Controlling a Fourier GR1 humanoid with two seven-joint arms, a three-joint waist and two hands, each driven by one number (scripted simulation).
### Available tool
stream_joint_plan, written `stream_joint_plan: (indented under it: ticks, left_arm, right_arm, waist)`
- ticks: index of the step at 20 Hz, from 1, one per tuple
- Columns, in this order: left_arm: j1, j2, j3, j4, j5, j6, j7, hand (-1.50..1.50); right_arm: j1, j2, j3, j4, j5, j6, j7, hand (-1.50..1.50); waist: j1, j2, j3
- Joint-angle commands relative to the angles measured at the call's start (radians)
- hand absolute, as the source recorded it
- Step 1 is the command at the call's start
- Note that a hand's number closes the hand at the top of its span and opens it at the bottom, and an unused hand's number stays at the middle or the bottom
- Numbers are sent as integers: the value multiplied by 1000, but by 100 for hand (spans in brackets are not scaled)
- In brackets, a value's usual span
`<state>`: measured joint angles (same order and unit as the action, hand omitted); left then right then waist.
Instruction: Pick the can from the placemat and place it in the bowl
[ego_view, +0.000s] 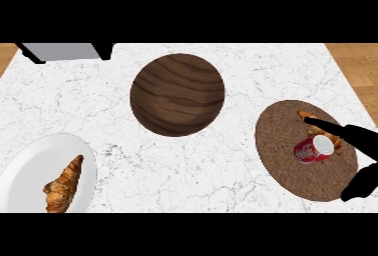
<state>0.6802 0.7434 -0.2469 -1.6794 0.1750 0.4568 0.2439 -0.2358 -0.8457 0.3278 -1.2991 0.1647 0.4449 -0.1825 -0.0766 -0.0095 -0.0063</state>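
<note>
One hand (347, 137), our right, spreads open around the can (314, 150) on the placemat (295, 172), gripping nothing yet, bowl (177, 95) waiting.

A white marble counter (221, 170) is spreading left of the hand (353, 137), wooden floor (356, 60) showing beyond it, a grey appliance (66, 51) sitting far up-left.

I can read no text, number or brand anywhere in my head view. The only thing that carries any marking is the red can (313, 150), standing upright on the brown round placemat (295, 170) at about four o'clock. Its side shows pale streaks that may be lettering, but I cannot make out a single word or letter from here.
</note>
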Motion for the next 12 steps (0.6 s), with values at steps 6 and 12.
stream_joint_plan:
  ticks: [6,12]
  left_arm:
    - [-294,-59,67,-222,11,14,-148,0]
    - [-304,-69,73,-201,8,31,-134,0]
  right_arm:
    - [-41,50,52,0,78,-46,-2,150]
    - [-61,79,65,12,102,-72,-24,150]
  waist:
    - [-23,-13,5]
    - [-39,-12,4]
